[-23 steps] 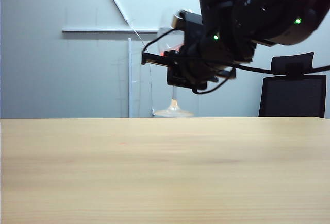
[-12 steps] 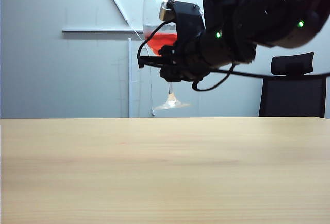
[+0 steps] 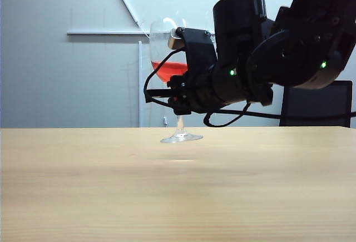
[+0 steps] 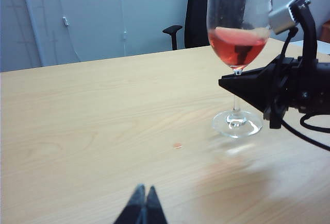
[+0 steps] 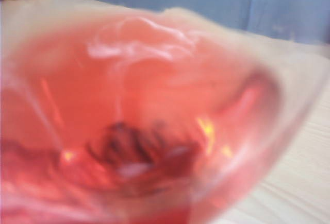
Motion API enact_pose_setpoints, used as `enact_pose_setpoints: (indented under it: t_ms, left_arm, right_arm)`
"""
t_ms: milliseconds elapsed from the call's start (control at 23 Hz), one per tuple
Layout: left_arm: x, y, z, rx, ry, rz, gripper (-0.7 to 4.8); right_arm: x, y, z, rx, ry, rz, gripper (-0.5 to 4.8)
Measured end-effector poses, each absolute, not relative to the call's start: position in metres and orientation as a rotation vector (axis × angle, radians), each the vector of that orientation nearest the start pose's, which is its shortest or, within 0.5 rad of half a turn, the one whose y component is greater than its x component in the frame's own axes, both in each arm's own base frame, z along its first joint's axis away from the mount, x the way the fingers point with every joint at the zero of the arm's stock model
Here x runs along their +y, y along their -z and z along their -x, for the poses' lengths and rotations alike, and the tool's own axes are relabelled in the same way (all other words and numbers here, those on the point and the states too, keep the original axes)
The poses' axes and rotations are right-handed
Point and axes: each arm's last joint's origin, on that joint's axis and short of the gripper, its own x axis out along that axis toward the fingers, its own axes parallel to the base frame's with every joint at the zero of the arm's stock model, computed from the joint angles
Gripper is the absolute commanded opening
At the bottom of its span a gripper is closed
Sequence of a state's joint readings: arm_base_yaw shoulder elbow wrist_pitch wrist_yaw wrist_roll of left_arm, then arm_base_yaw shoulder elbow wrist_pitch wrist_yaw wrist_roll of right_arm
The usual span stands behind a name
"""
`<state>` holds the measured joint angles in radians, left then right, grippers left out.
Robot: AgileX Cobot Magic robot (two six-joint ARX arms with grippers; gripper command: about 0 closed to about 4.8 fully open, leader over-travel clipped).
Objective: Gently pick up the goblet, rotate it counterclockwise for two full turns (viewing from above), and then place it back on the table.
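Just above the bench, the right claw grips the goblet by its stem, apparently setting it down, needing gentle release; the left claw rests shut, near.

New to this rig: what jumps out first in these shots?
The goblet, its red liquid tilted in the bowl, is gripped at the stem by the right hand, its foot just above the table near the far edge. The left hand sits shut, low over the near side, well clear. The right wrist view is filled with blurred red glass.
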<state>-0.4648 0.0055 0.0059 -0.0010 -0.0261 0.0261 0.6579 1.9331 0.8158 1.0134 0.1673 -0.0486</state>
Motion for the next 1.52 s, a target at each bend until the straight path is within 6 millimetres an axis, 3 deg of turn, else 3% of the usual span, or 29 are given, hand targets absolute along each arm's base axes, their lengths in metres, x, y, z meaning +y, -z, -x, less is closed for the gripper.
enact_pose_setpoints:
  t_ms: [261, 565, 782, 1000, 1174, 1348, 1478, 1521]
  left_arm:
    - [-0.043, -0.165, -0.088, -0.005, 0.439, -0.026, -0.05]
    - [-0.043, -0.165, -0.088, -0.006, 0.439, -0.026, -0.05]
    - [-0.043, -0.165, -0.088, -0.005, 0.439, -0.026, -0.05]
    - [-0.043, -0.165, -0.088, -0.006, 0.439, -0.026, -0.05]
    - [-0.043, -0.165, -0.088, -0.006, 0.439, -0.026, -0.05]
    - [-0.043, -0.165, -0.088, -0.006, 0.439, -0.026, -0.05]
    - [-0.043, -0.165, -0.088, -0.006, 0.439, -0.026, -0.05]
    - [-0.043, -0.165, -0.088, -0.006, 0.439, -0.026, -0.05]
  right_arm:
    - [0.226, -0.127, -0.297, 0.122, -0.51, 0.085, -0.06]
    - [0.232, -0.124, -0.293, 0.12, -0.535, 0.052, -0.04]
    - [0.232, -0.124, -0.293, 0.121, -0.534, 0.053, 0.52]
    - [0.232, -0.124, -0.294, 0.12, -0.534, 0.052, 0.66]
    - [0.232, -0.122, -0.293, 0.137, -0.535, 0.059, 1.22]
    - [0.23, -0.118, -0.291, 0.161, -0.534, 0.069, 1.3]
    - [0.226, -0.112, -0.286, 0.178, -0.533, 0.077, 1.94]
    - [0.222, -0.111, -0.28, 0.19, -0.535, 0.081, 1.95]
